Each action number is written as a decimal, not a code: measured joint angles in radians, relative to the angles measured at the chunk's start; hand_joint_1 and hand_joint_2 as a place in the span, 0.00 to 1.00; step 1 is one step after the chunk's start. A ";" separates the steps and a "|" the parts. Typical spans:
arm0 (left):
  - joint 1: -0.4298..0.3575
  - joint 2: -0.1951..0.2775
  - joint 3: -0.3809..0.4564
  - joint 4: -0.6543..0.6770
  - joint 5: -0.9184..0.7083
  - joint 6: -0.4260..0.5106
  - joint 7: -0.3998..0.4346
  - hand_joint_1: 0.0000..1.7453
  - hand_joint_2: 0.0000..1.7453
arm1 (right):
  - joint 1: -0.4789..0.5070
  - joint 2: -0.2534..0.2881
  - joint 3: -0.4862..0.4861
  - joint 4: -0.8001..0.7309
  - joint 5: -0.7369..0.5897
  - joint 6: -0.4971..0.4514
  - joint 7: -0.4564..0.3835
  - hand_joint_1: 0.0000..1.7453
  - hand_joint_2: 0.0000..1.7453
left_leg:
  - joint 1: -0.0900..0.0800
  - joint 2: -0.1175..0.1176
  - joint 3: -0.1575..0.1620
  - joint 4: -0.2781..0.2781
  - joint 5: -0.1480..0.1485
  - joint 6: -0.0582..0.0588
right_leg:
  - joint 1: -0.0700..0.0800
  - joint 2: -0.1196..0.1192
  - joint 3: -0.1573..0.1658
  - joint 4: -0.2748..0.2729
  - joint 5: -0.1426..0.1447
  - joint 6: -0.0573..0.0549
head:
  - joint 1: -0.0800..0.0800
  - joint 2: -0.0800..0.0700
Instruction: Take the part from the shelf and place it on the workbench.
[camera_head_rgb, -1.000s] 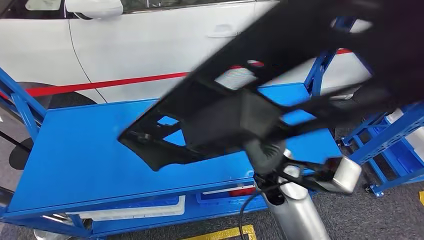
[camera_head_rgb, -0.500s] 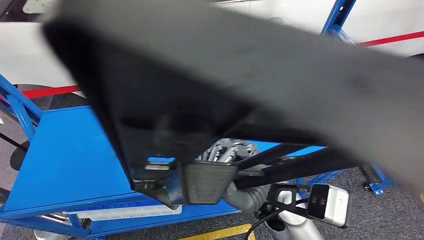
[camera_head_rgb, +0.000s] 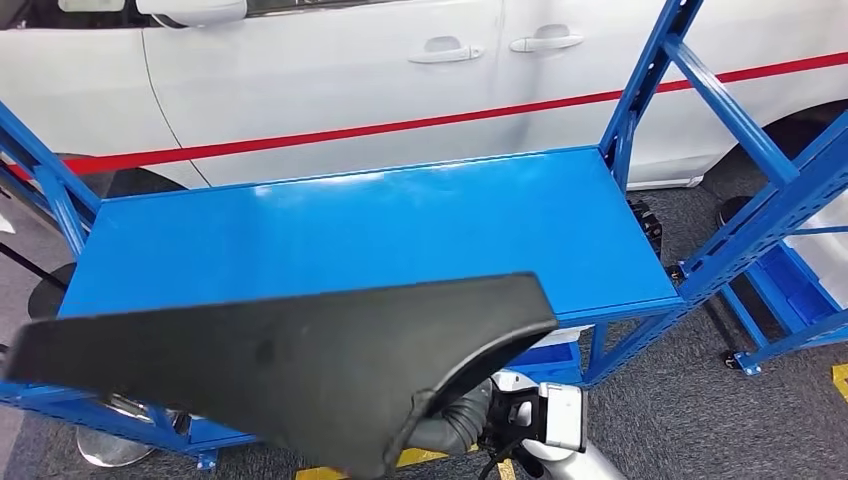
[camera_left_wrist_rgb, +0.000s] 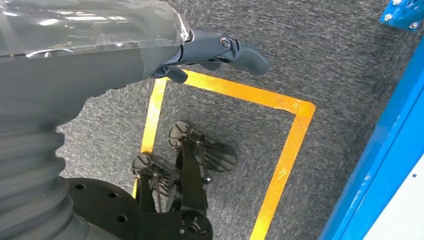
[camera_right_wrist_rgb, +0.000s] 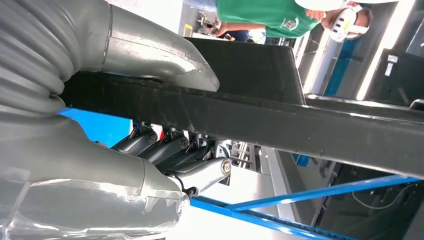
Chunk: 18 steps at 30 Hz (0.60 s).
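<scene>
One flat, matte-black part (camera_head_rgb: 290, 370) clamped in right hand (camera_right_wrist_rgb: 150, 145); left hand (camera_left_wrist_rgb: 210, 50) loosely spread, empty.

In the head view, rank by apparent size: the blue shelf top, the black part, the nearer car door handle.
1. Blue shelf top
2. Black part, close to the camera, so its apparent size is inflated
3. Car door handle

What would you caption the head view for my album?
Large black plastic part carried over the front edge of a blue metal shelf.

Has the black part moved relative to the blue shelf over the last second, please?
Yes. The black part, gripped by the right hand, has moved from over the blue shelf top to its near edge.
</scene>
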 joint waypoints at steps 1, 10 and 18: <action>0.000 -0.001 0.000 0.000 0.000 0.000 0.000 0.00 1.00 | -0.001 -0.001 0.002 0.003 0.000 0.001 0.000 1.00 1.00 | 0.000 0.000 -0.002 0.000 0.006 -0.007 | 0.004 0.002 0.002 -0.010 0.002 -0.005 | 0.000 0.000; 0.005 -0.007 0.000 0.000 -0.012 0.005 0.010 0.00 1.00 | -0.001 -0.006 0.017 0.023 0.004 0.004 0.002 1.00 1.00 | 0.007 -0.002 -0.071 0.274 -0.191 -0.034 | 0.017 -0.005 -0.099 -0.013 0.090 -0.054 | -0.001 0.000; 0.008 -0.008 -0.001 0.000 -0.025 -0.007 0.011 0.00 1.00 | 0.010 -0.017 0.017 0.013 -0.013 0.019 -0.029 1.00 1.00 | -0.010 -0.001 0.170 -0.028 -0.139 0.003 | 0.020 -0.008 -0.160 -0.001 0.155 -0.026 | 0.000 0.000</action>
